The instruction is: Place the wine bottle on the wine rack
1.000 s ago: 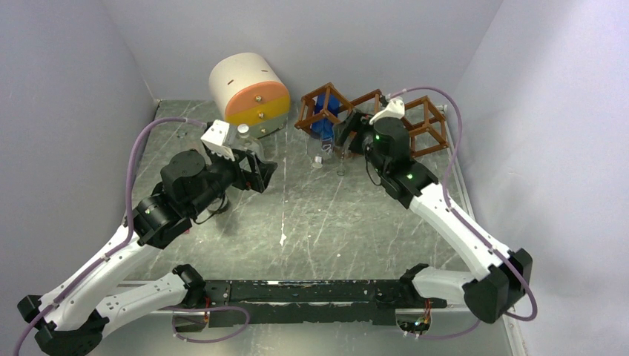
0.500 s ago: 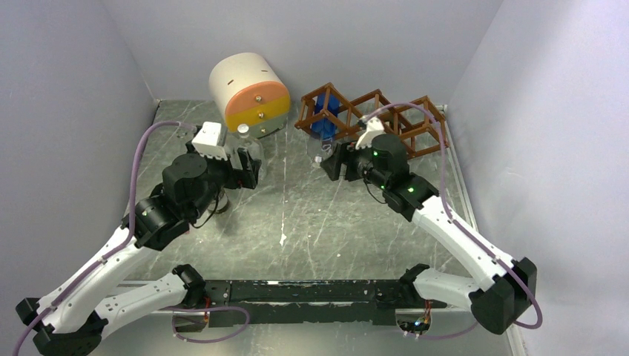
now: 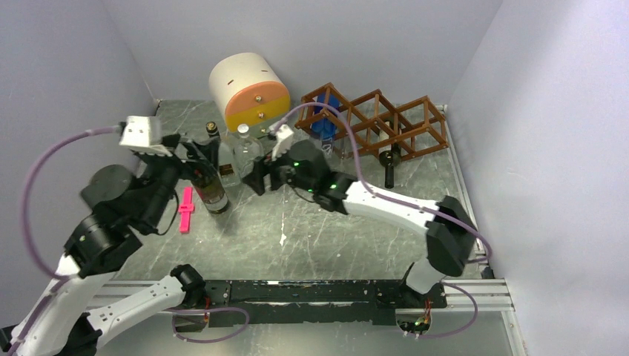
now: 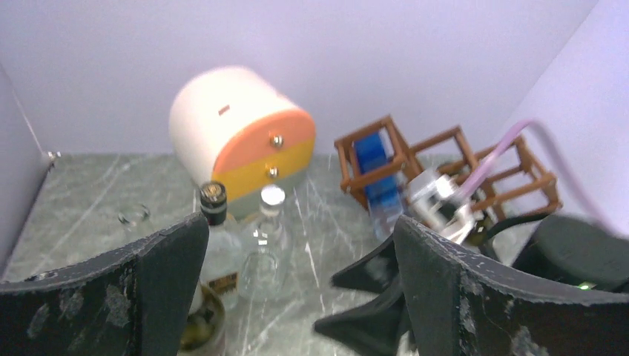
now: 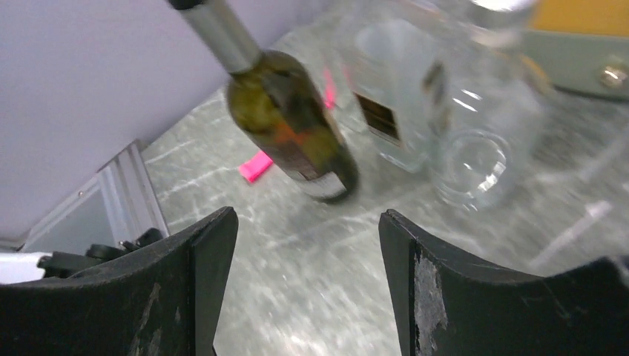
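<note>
The green marbled desk (image 3: 311,222) is walled on three sides. At its back, the round cream-and-orange drawer unit (image 3: 248,87) is set just left of the wine rack (image 3: 378,119), and a blue object (image 3: 324,122) is lodged in the rack's left-end cell. A dark bottle (image 3: 387,167) is seen lying at the rack's front foot, neck toward the near edge; whether its base sits inside a cell cannot be told. The left hand (image 4: 297,230) is held well left of the rack, spread wide with nothing gripped. The right hand (image 5: 300,222) is placed between the rack and the standing bottles, its fingers parted and empty. An olive-green wine bottle (image 5: 293,137) is stood upright well left of the rack, with two clear bottles (image 3: 242,148) just on its rack side. A pink object (image 3: 185,209) lies beyond it from the rack.
</note>
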